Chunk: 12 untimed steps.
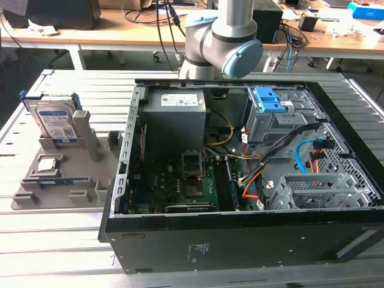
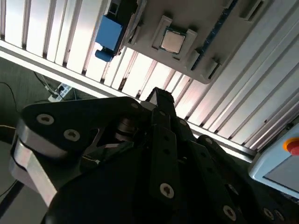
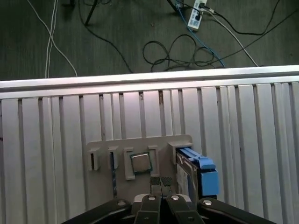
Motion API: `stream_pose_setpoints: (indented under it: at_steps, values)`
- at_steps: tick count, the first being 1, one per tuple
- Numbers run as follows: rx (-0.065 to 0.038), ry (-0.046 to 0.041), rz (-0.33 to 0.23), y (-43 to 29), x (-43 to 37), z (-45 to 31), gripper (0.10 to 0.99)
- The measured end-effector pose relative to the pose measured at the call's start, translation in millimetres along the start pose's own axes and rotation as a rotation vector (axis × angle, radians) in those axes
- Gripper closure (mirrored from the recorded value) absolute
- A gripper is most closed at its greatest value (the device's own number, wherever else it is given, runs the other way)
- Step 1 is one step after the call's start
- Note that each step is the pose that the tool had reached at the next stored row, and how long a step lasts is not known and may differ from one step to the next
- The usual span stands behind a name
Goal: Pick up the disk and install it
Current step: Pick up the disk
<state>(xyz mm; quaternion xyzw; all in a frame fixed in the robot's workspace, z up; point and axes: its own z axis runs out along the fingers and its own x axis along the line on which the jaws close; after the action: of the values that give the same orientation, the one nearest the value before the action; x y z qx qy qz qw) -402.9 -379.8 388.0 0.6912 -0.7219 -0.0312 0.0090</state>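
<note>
On the slatted bench [image 1: 60, 240] we take the grey fixture [image 1: 90, 180] as our marker. The disk [image 1: 55, 123] is parked in a slot at that fixture's far end in the exterior view. It stands on one edge and leans slightly back, with its white-and-blue label face turned towards that camera. A blue rail runs along its upper edge, so its long axis appears to lie level, across the fixture's end rather than upright. In both wrist views the disk [image 3: 202, 173] [image 2: 109, 35] shows edge-on, mostly as its blue rail. A small square processor chip [image 1: 49, 163] [image 3: 139, 162] [image 2: 172, 41] sits flat in a pocket of the fixture, just beside the disk's slot on the near side in the exterior view. The open computer case [image 1: 240, 243] lies beside the fixture, on the exterior view's right, and the arm [image 1: 219, 42] rises behind it. The end effector [image 3: 160, 181] [image 2: 158, 95] hangs over the fixture, clear of it, above the stretch between the chip and the disk. Its fingers are pressed together with nothing between them.
</note>
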Motion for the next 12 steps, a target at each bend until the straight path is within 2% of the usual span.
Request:
stream_pose_setpoints:
  at_steps: [5, 9, 10, 12]
  values:
    - [-0.004, 0.0069, -0.120, 0.0, 0.0, 0.0, 0.980]
    - [-0.004, 0.0083, -0.118, 0.0, -0.1, 0.0, 0.980]
    - [-0.003, 0.0131, -0.110, 0.0, -0.1, 0.1, 0.980]
    - [-0.003, 0.0171, -0.092, 0.0, 0.0, 0.1, 0.980]
